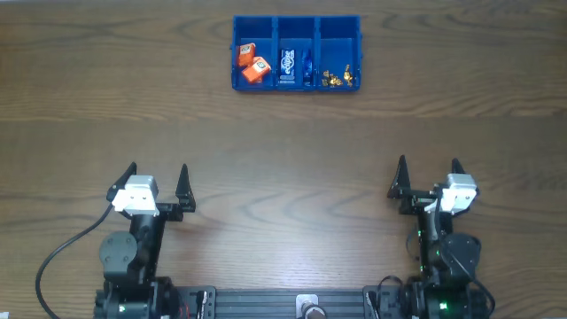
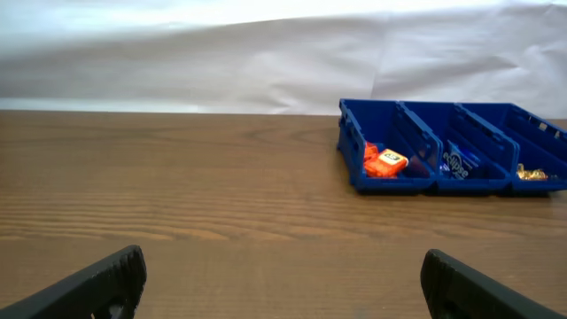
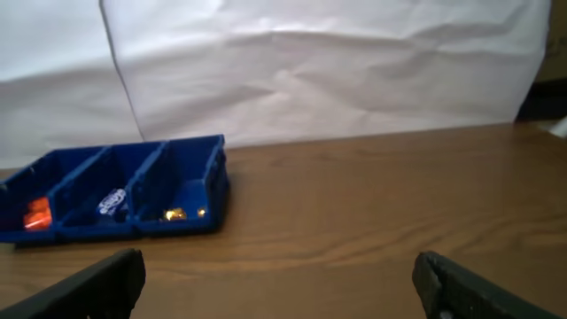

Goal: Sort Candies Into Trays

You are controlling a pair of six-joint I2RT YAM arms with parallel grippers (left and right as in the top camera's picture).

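The blue plastic three-compartment tray (image 1: 339, 44) sits far across the brown wooden table (image 1: 283, 133), long axis running left to right. Orange-wrapped candies (image 1: 251, 62) fill its left compartment, blue-wrapped candies (image 1: 288, 64) the middle, gold candies (image 1: 337, 78) the right, too small to make out. The left gripper (image 1: 158, 166) and right gripper (image 1: 428, 160) sit near their bases, fingers spread, empty.

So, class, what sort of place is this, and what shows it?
Probably a robot test bench rather than a home: a wooden table, a white sheet hung behind it, and the left gripper and right gripper, both open, facing a blue tray.
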